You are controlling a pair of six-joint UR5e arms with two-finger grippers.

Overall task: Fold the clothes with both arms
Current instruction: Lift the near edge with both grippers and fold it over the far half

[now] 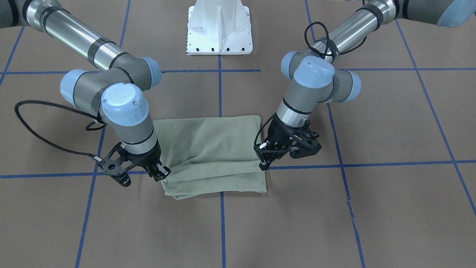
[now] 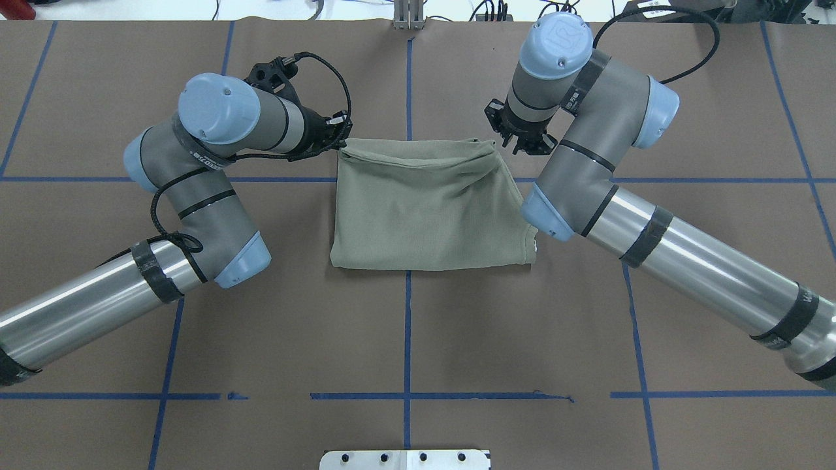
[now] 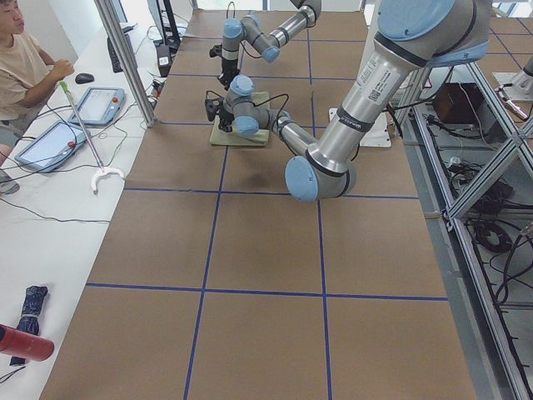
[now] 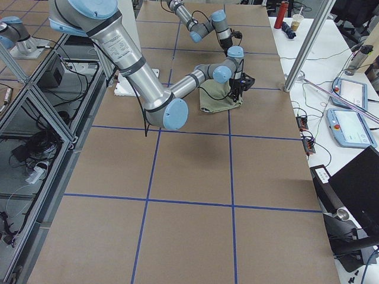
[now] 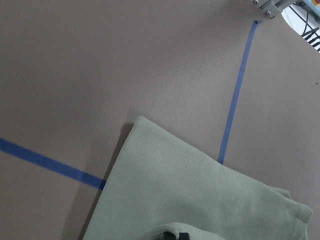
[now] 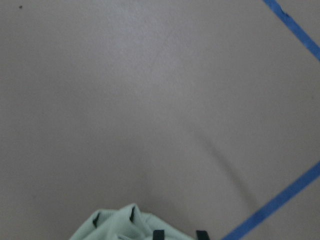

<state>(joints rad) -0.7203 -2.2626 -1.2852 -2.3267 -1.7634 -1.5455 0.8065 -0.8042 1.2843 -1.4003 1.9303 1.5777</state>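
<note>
Sage-green shirt (image 5: 190, 190) fabric, close in wrist views alone, shows left end effector (image 1: 263, 163) and right end effector (image 1: 163, 174) pinching corners.

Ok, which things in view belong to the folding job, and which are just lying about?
Job: shirt; left gripper and right gripper, each pinching a corner of it.
Lying about: pendants, mouse, cup, red cylinder.

Pale sage-green knit shirt (image 2: 428, 209), folded into flat rectangle
</note>
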